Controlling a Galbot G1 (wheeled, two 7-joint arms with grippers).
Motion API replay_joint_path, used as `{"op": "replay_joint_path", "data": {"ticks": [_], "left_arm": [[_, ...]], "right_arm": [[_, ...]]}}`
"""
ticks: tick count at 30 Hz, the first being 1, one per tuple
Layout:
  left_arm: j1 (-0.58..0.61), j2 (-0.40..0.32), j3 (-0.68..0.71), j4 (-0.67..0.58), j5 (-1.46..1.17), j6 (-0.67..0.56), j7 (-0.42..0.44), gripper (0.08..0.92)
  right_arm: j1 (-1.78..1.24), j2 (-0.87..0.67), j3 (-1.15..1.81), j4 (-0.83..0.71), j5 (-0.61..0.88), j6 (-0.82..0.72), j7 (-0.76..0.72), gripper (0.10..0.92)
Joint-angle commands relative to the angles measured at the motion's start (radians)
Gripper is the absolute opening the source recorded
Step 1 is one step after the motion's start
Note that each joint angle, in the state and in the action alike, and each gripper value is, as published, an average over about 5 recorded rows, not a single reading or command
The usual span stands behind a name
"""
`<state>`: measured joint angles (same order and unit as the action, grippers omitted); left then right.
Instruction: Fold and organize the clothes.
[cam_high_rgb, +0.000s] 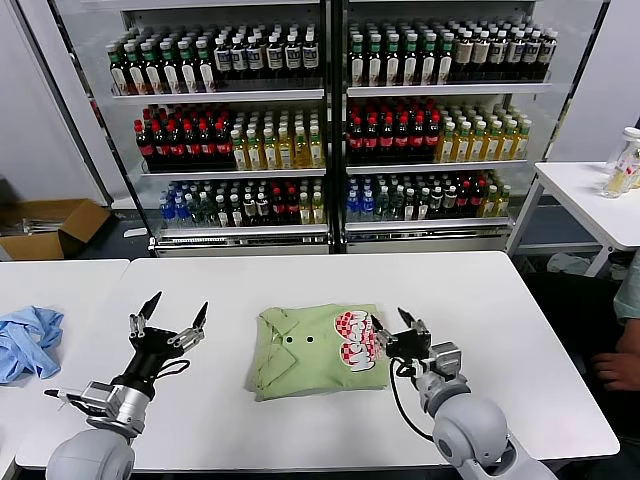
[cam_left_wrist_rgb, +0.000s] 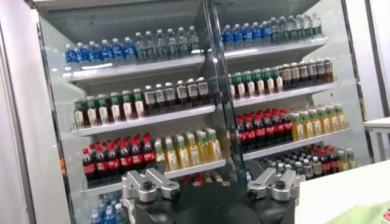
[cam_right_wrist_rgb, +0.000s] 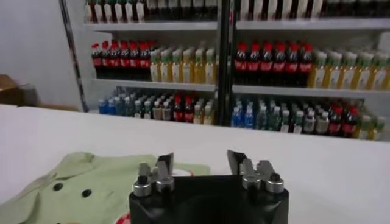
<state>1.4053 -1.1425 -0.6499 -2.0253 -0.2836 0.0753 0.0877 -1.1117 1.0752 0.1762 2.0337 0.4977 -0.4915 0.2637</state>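
The light green polo shirt (cam_high_rgb: 315, 348) lies folded into a compact rectangle at the middle of the white table (cam_high_rgb: 300, 285), collar and small buttons to the left, the red-and-white checkered logo (cam_high_rgb: 355, 340) to the right. My right gripper (cam_high_rgb: 398, 328) is open and empty, at the shirt's right edge beside the logo. In the right wrist view the shirt (cam_right_wrist_rgb: 73, 185) lies below the open gripper (cam_right_wrist_rgb: 200, 161). My left gripper (cam_high_rgb: 175, 312) is open and empty, raised left of the shirt, apart from it; its wrist view faces the drink shelves.
A smaller light blue garment (cam_high_rgb: 25, 340) lies crumpled on the adjoining table at the far left. A glass-door fridge with bottled drinks (cam_high_rgb: 330, 110) stands behind the table. Another white table (cam_high_rgb: 590, 195) stands at the back right. A person's hand (cam_high_rgb: 615, 368) shows at the right edge.
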Motion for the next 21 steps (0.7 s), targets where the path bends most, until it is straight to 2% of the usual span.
{"op": "replay_joint_path", "data": {"ticks": [1,9,14,21], "left_arm": [[-0.021,-0.001,0.011,0.029,0.024,-0.026,0.013,0.823],[-0.062,-0.002,0.021,0.071,0.058,-0.046,0.013,0.823],[-0.101,-0.005,0.042,0.099,0.144,-0.081,0.009,0.823],[-0.171,-0.034,0.082,0.162,0.301,-0.216,0.019,0.823]], "right_arm": [[0.004,-0.019,0.050,0.009,-0.083,0.043,-0.027,0.664],[0.032,-0.041,0.096,-0.015,-0.088,0.052,-0.032,0.817],[0.048,-0.050,0.126,-0.055,-0.176,0.061,-0.058,0.822],[0.071,-0.053,0.157,-0.127,-0.275,0.150,-0.110,0.823]]}}
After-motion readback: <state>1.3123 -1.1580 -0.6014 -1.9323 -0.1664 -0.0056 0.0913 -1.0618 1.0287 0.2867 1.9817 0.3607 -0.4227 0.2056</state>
